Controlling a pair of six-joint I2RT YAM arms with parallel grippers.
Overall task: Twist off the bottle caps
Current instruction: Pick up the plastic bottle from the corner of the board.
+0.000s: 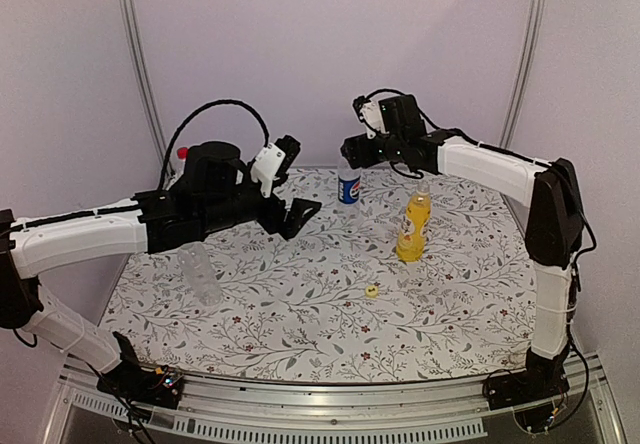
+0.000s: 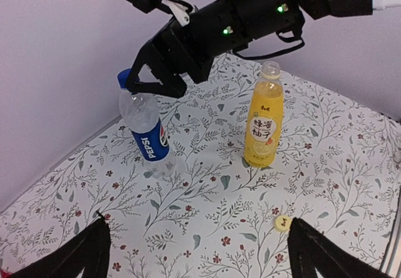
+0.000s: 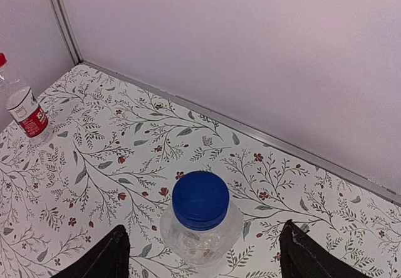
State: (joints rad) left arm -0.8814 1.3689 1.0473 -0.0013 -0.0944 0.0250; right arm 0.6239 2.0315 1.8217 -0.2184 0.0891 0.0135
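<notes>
- Step in hand, as I read it: lining up the right claw [image 3: 203, 228] on the blue cap [image 3: 200, 200] of the blue-label bottle [image 2: 147, 134]. No grip yet.
- Right claw: fingers spread wider than the cap, with a gap on both sides. Nothing is pinched.
- The cap sits centred between the two fingers in the right wrist view. The left wrist view puts the fingertips at about cap height, straddling it.
- The bottle body stands upright on the table [image 1: 300, 314], directly below the claw, with nothing bracing it.
- Next move, my judgement: close squarely on the cap, then twist about the bottle axis. The bottle looks light, so it will likely spin with the cap unless the other arm clamps the body.
- Left claw [image 2: 197, 221]: spread and empty, hovering over the table. The blue-label bottle is ahead of it, well apart.
- The yellow bottle [image 2: 263, 124] is also ahead of the left claw and its neck looks bare. A small yellow cap [image 2: 282, 223] lies just beside one fingertip, so that one reads as done.
- The red-white label bottle [image 3: 25, 112] is well apart from the right claw, by the wall, with its red cap on.
- The plain clear bottle [image 1: 200, 272] sits under the left forearm. Can't tell whether its cap is on.
</notes>
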